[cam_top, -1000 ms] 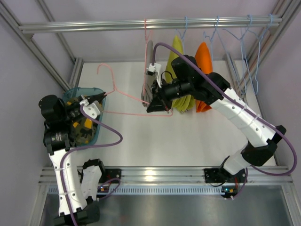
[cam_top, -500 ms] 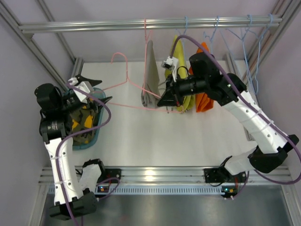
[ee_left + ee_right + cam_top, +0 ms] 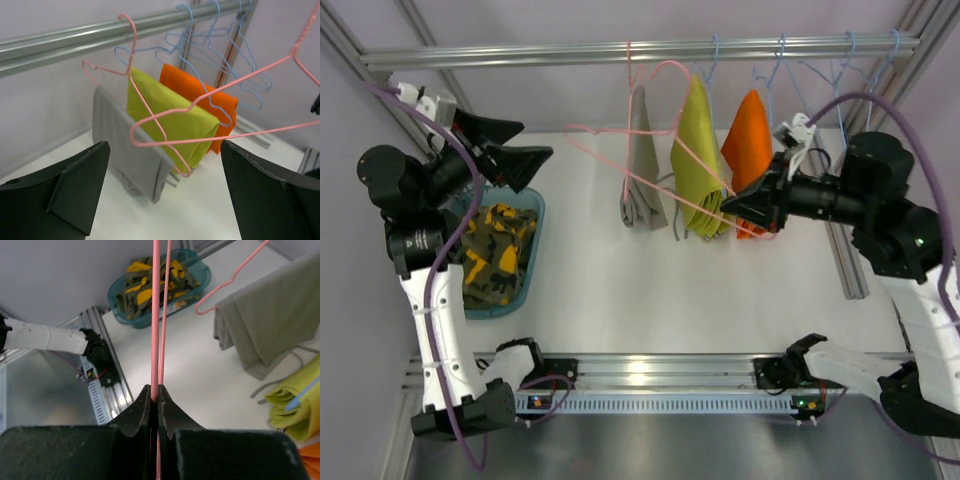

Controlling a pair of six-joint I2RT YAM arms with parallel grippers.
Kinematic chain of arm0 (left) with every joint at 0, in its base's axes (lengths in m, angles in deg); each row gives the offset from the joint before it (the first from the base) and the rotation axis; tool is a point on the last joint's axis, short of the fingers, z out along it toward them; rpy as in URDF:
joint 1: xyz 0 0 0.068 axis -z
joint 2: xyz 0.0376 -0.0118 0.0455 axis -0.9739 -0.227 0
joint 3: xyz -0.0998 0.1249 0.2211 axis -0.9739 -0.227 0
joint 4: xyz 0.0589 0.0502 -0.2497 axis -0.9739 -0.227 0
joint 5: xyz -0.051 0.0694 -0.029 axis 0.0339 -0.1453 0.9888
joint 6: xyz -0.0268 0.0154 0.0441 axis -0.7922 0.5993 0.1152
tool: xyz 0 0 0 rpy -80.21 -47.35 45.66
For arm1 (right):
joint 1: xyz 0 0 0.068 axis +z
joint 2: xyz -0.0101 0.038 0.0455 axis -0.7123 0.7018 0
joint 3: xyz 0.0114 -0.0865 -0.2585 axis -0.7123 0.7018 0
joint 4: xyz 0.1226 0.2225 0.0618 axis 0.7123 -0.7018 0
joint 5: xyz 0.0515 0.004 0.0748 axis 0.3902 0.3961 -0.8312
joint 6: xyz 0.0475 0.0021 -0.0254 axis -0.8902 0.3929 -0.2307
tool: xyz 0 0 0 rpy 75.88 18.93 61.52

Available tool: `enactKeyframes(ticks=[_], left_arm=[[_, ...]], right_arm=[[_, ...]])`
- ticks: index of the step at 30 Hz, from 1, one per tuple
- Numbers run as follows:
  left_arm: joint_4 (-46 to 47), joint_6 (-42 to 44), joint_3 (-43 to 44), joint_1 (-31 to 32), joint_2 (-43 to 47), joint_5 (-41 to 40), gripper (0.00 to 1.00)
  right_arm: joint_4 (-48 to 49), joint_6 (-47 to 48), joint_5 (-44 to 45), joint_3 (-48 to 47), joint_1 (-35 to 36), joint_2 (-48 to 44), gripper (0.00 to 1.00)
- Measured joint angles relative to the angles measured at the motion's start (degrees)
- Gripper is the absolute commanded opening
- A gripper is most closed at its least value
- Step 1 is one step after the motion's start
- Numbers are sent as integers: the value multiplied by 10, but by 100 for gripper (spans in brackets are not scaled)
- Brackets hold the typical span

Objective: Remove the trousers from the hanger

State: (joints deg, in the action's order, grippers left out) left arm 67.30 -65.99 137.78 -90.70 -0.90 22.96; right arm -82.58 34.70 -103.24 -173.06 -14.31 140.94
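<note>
Right jaws clamped on pink hanger, left jaws apart, camouflage trousers in teal basket, grey trousers hanging

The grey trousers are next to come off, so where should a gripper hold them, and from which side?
Grip the hanging lower edge of the grey trousers, both layers together, coming from the left, where no cloth hangs beside them. They drape folded over a pink hanger, and the yellow-green cloth crowds their right side. The open left gripper probably suits best.
</note>
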Motion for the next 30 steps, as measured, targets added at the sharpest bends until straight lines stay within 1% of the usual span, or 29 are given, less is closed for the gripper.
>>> enactKeyframes(ticks=[3, 6, 10, 16, 19, 24, 30], left_arm=[[51, -89, 5, 0, -21, -38, 98], [71, -137, 5, 4, -42, -66, 97], [80, -161, -9, 32, -51, -97, 97], [89, -157, -31, 104, -49, -139, 96], [91, -154, -35, 120, -49, -147, 96], [94, -148, -46, 129, -46, -167, 96], [94, -143, -63, 132, -34, -181, 96]], right_arm=[[0, 0, 2, 14, -61, -57, 0], [-1, -1, 6, 33, -131, -115, 0], [-11, 5, 35, 42, -229, -205, 0], [-36, 5, 111, 64, -349, -329, 0], [-65, 15, 148, 54, -379, -356, 0], [-125, 44, 202, 37, -392, -355, 0], [-188, 55, 248, 62, -408, -346, 0]])
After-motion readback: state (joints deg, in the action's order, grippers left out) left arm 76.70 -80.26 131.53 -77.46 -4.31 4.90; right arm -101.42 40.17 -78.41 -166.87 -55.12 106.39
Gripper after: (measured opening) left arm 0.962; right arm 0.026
